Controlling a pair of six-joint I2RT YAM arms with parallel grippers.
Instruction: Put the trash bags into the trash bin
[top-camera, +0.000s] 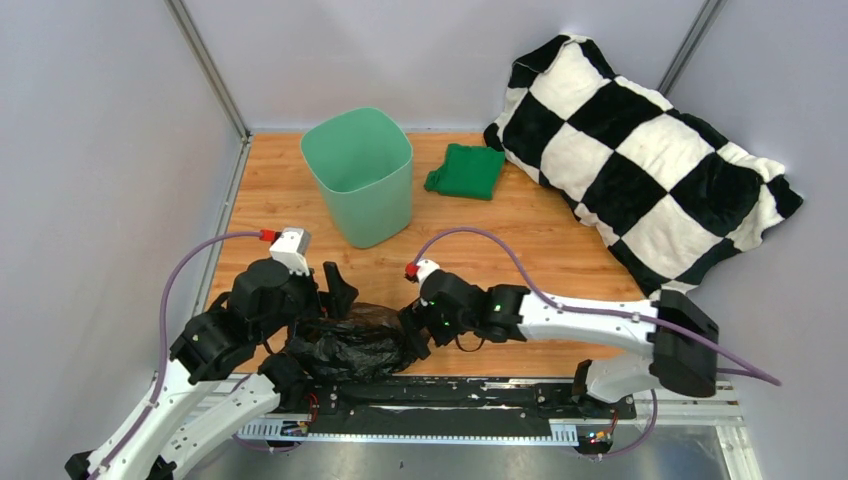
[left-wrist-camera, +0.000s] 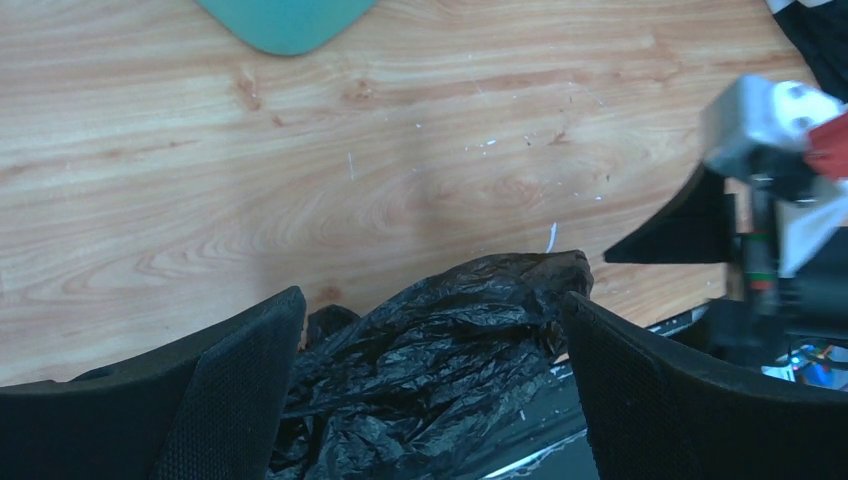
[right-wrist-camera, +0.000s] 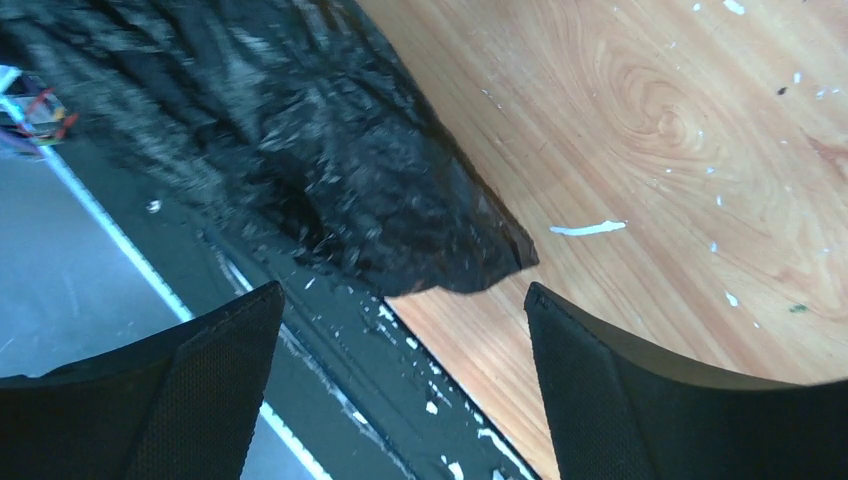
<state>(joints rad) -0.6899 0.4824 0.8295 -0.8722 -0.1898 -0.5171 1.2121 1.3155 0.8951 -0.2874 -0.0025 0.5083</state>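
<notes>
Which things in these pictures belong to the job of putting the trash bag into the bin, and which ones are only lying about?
For the job: black trash bag; mint-green trash bin; left pincer and right pincer, both open beside the bag.

Lying about: folded green cloth; black-and-white checkered pillow.

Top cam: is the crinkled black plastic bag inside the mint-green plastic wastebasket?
No, the crinkled black plastic bag lies at the near edge of the wooden table, apart from the mint-green plastic wastebasket standing farther back.
</notes>
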